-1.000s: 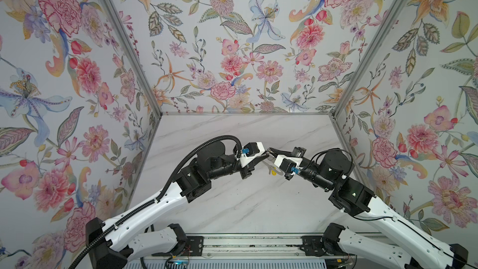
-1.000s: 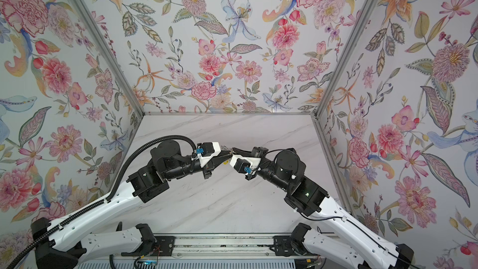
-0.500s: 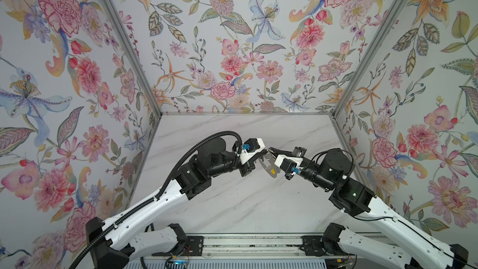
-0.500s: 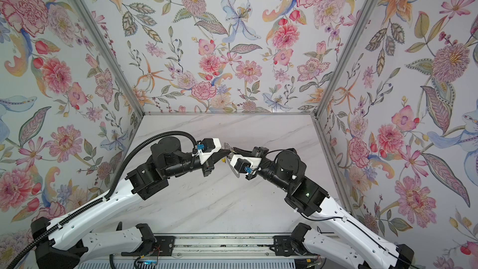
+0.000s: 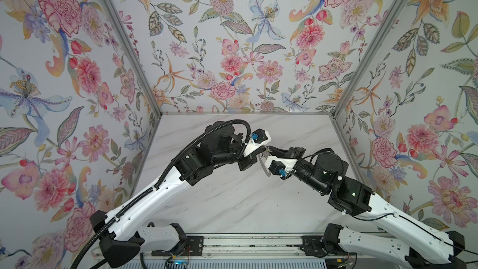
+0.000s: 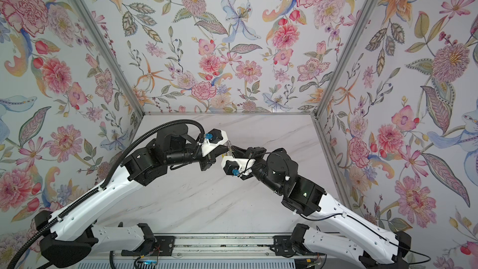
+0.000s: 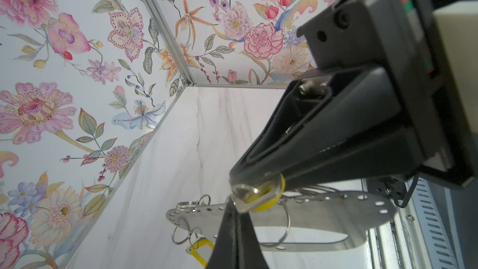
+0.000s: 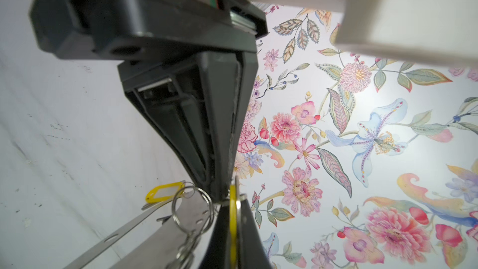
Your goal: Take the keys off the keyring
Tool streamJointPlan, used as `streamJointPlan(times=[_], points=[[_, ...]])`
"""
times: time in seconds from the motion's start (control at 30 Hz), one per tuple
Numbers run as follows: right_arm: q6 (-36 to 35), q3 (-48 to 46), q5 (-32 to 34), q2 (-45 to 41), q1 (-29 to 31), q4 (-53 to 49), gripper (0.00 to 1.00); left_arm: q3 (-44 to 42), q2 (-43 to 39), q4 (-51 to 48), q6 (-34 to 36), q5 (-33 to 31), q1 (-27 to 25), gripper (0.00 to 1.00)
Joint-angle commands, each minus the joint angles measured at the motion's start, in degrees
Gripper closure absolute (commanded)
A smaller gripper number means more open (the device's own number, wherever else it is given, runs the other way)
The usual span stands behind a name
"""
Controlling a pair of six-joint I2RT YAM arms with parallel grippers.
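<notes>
The left pincer (image 7: pixel 232 210) had just squeezed shut by the key (image 7: pixel 241 198) whose yellow tag (image 7: pixel 267 200) the right pincer (image 7: pixel 256 181) pinched, likely ready to pull it off the keyring (image 7: pixel 323 210).

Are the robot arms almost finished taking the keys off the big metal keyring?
Not nearly. Done: no freed key shows anywhere. In hand: the left gripper is shut on one yellow-tagged key, with the right gripper shut right beside it, close to the keyring. Left: that key, plus a second tagged key hanging on the keyring.
</notes>
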Motion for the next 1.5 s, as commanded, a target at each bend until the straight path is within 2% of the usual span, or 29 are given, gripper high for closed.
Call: streamJointPlan(times=[0.0, 0.17, 0.27, 0.47, 0.57, 0.77, 0.8, 0.97, 1.07, 1.33, 1.4, 1.47], points=[[-2.4, 1.2, -1.4, 3.2, 3.6, -1.6, 1.00, 4.8, 2.3, -3.2, 2.9, 4.9, -0.7, 1.00], [-4.2, 1.0, 2.8, 5.1, 5.3, -1.5, 1.00, 9.8, 4.4, -8.0, 4.3, 8.7, 1.0, 1.00], [-5.8, 0.0, 5.8, 5.5, 6.5, 0.4, 1.00, 11.6, 6.2, -10.0, 5.3, 10.6, 2.0, 0.96], [-0.7, -2.2, -1.8, 1.1, 1.4, 3.0, 1.00, 8.2, 4.0, -5.8, 3.9, 12.5, 4.8, 0.81], [3.0, -3.3, -6.2, -0.9, -1.7, 4.9, 1.00, 5.5, 1.8, -3.0, 3.0, 11.8, 5.1, 0.68], [11.0, -4.7, -11.7, -2.1, -6.1, 8.9, 1.00, -4.5, -4.2, 6.9, -1.4, 9.3, 5.1, 0.48], [12.0, -4.9, -11.9, -2.0, -6.4, 9.4, 1.00, -6.6, -5.4, 9.0, -2.4, 8.2, 5.0, 0.47], [16.2, -6.2, -13.3, -1.9, -7.4, 12.9, 1.00, -19.8, -12.4, 23.1, -7.7, 1.1, 3.3, 0.46], [18.3, -6.3, -14.0, -1.1, -7.9, 14.2, 1.00, -24.8, -14.1, 29.4, -8.2, -2.4, 1.2, 0.47], [21.9, -6.8, -16.1, -0.6, -8.6, 17.2, 1.00, -30.6, -13.8, 40.2, -9.3, -7.9, -0.2, 0.64], [22.1, -7.0, -16.6, -0.6, -8.7, 17.5, 1.00, -30.8, -14.0, 41.6, -9.3, -8.3, -0.3, 0.68], [22.3, -7.1, -16.6, -0.5, -8.8, 17.5, 1.00, -31.2, -14.5, 42.9, -9.6, -7.3, -0.2, 0.68]])
